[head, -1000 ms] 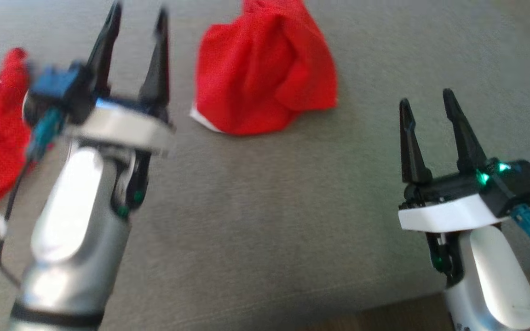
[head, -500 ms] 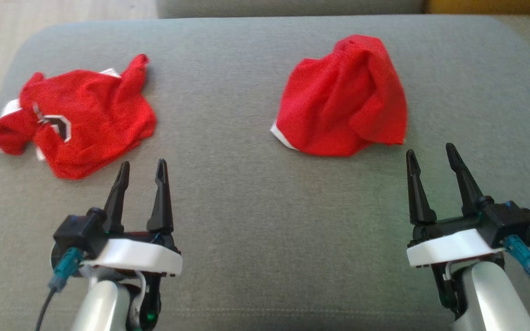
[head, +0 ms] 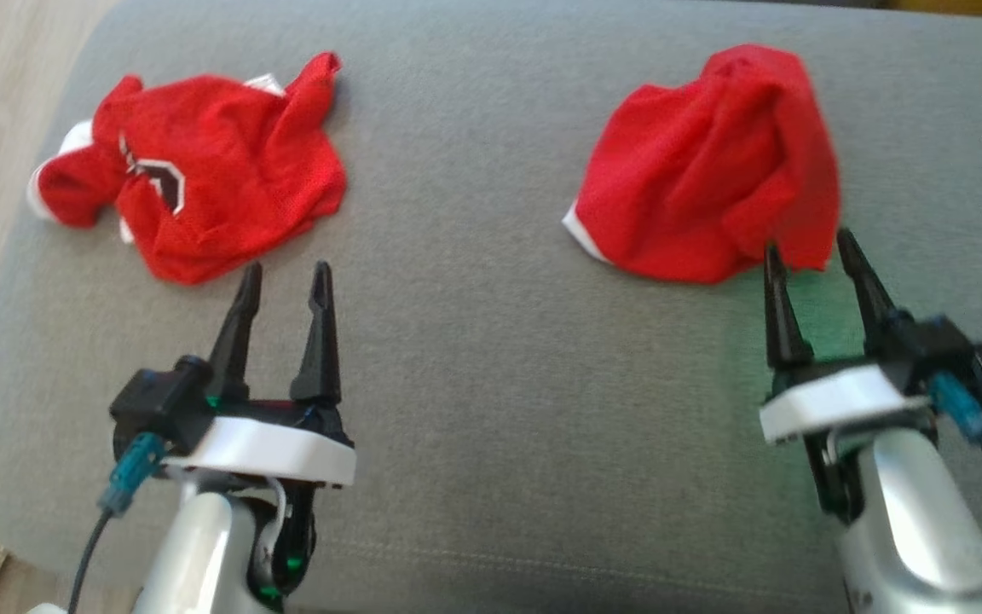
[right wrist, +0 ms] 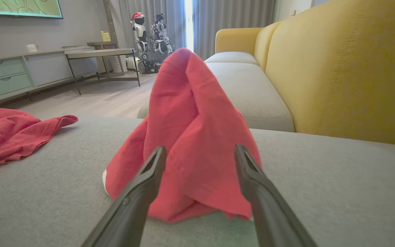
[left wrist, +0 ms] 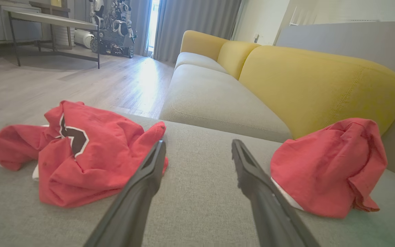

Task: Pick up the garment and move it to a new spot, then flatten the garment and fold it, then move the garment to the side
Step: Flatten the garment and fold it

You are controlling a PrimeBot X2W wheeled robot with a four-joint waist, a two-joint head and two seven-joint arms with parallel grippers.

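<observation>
Your right gripper [head: 808, 243] has crept up to the peaked red garment [head: 704, 170]. Head view: its wide, empty jaws reach the hem at twelve o'clock, on the grey cushion [head: 499, 384]; your left gripper [head: 286, 268], also wide and empty, stops short of the crumpled jersey [head: 210, 170] at eleven. Left wrist view: garment off at two o'clock. Right wrist view: garment dead ahead, peak upright, so I judge the right arm nearer.

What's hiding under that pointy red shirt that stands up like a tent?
The red shirt sits on the grey cushion, a white hem peeking out at its edge. Anything inside the heap is covered by cloth, so I cannot tell.
</observation>
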